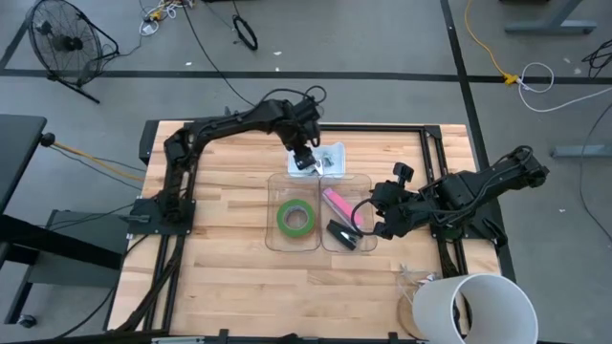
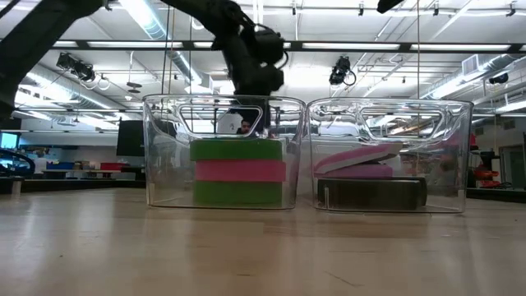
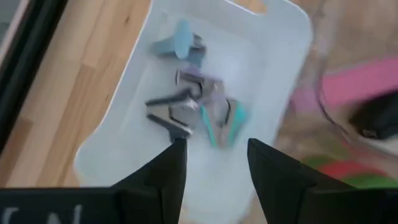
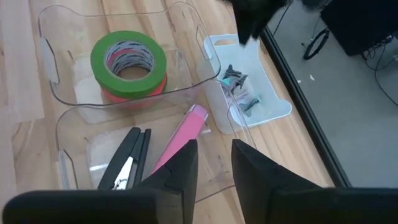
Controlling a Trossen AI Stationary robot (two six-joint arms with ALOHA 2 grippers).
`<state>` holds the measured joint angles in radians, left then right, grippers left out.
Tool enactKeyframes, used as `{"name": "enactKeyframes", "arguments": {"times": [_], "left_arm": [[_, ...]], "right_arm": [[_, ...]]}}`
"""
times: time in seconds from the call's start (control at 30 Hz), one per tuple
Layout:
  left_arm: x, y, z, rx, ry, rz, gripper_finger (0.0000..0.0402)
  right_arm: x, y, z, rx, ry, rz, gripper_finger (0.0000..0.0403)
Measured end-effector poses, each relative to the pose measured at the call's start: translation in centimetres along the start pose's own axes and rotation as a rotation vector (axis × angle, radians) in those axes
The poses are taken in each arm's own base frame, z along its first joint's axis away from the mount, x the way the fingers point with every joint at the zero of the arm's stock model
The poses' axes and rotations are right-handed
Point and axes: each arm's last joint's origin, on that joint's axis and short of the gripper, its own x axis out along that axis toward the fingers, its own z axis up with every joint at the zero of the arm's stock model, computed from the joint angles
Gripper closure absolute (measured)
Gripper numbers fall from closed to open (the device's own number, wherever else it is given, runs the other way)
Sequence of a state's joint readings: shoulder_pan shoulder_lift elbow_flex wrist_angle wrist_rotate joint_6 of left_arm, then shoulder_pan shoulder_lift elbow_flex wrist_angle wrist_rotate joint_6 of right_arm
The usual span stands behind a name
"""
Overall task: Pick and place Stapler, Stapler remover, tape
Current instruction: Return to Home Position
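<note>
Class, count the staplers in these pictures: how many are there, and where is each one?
2. The pink stapler and the black stapler lie side by side in the same clear bin, next to the bin holding the tape. No others show.

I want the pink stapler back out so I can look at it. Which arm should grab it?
Probably the right arm. The partly closed right gripper hangs beside the clear bin holding the pink stapler and points toward it. The left gripper is farther off, above the white bin.
</note>
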<state>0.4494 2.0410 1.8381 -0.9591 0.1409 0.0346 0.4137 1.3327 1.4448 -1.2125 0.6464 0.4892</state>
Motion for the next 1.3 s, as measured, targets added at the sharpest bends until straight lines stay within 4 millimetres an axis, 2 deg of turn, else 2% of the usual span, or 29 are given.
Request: {"name": "enactKeyframes", "arguments": {"times": [0.1, 0.3, 0.47, 0.6, 0.73, 0.93, 1.13, 1.23, 1.3], "left_arm": [[-2.7, -0.7, -0.6, 0.040, 0.006, -0.007, 0.0226], [-9.1, -3.7, -1.3, 0.160, -0.140, -0.034, 0.0225], [-14.6, -6.0, -3.6, 0.231, -0.196, -0.063, 0.0225], [-18.4, -7.1, -6.1, 0.261, -0.207, -0.058, 0.0225], [-21.3, -7.7, -8.2, 0.201, -0.217, -0.077, 0.0225], [-23.9, -8.2, -9.5, 0.227, -0.322, -0.089, 0.0225], [-24.5, -7.7, -9.2, 0.214, -0.388, -0.081, 0.0225], [-24.4, -7.2, -8.7, 0.197, -0.424, -0.051, 0.0225], [-24.2, -7.5, -8.9, 0.208, -0.477, -0.019, 0.0225]], "right_arm": [[0.0, 0.0, 0.0, 0.000, -0.001, 0.000, 0.0305], [0.0, -0.2, 0.1, -0.024, -0.036, -0.064, 0.0305], [0.0, -0.3, 0.5, -0.009, -0.102, -0.156, 0.0305], [0.0, 0.0, 0.7, 0.015, -0.097, -0.083, 0.0305], [0.0, 0.7, 1.1, 0.056, -0.087, 0.075, 0.0305], [-0.4, 1.8, 2.3, 0.129, -0.128, 0.331, 0.0305], [-0.9, 2.4, 4.0, 0.198, -0.223, 0.552, 0.0305], [-1.1, 2.3, 4.9, 0.241, -0.296, 0.594, 0.0305], [-1.5, 2.1, 5.2, 0.262, -0.335, 0.610, 0.0305]]}}
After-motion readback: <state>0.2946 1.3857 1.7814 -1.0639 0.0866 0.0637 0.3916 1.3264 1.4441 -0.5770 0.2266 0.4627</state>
